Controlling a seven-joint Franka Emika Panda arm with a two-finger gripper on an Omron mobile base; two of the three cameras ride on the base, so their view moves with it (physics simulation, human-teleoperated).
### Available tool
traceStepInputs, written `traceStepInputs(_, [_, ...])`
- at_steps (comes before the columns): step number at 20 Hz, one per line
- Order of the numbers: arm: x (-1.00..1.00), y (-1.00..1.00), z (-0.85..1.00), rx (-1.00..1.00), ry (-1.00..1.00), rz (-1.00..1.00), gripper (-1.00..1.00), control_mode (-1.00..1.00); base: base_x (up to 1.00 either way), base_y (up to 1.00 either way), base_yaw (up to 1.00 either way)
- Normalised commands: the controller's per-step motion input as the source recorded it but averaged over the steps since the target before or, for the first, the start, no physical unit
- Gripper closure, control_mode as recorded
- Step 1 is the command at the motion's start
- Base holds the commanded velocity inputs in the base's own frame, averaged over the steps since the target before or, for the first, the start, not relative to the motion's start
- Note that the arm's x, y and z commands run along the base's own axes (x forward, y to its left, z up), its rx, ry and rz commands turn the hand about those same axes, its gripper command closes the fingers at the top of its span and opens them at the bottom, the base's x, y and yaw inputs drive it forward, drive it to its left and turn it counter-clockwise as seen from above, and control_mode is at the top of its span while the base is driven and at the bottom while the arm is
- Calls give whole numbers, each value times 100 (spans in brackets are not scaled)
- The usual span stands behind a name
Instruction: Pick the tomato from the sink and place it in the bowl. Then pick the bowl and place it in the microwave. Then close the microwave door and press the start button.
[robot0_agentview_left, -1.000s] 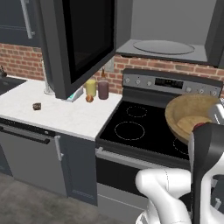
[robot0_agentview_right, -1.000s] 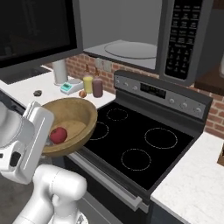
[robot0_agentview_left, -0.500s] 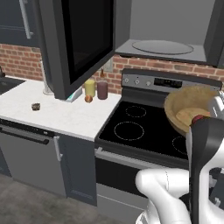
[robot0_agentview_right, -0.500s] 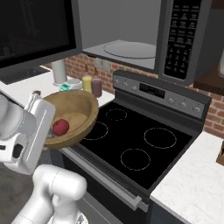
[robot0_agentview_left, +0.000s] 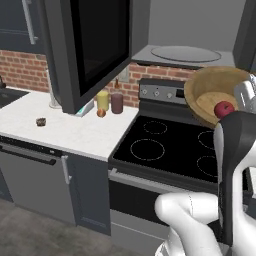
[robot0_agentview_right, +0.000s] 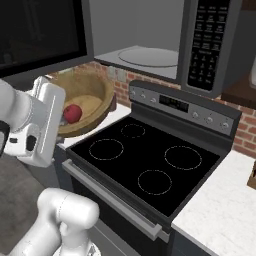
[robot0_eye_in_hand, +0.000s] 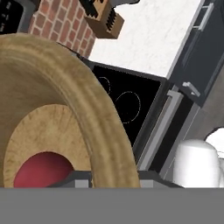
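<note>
The gripper (robot0_eye_in_hand: 107, 175) is clamped on the rim of the bowl (robot0_eye_in_hand: 57, 92), one jaw on each side of the wall. Just inside the jaws, the tomato (robot0_eye_in_hand: 41, 170) rests on the bowl's lighter floor. Beyond and below lies the stove (robot0_agentview_right: 145, 165); above it, the microwave (robot0_agentview_right: 150, 55) stands open, its microwave door (robot0_agentview_left: 95, 45) swung wide.
</note>
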Motion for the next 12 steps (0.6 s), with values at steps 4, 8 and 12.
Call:
traceStepInputs(4, [53,0,62,0,-14,0,100,-100,0,0,0])
traceStepInputs(8, [44,-5,48,0,-21,0,100,-100,0,0,0])
traceStepInputs(12, [56,-2,17,0,-16,0,100,-100,0,0,0])
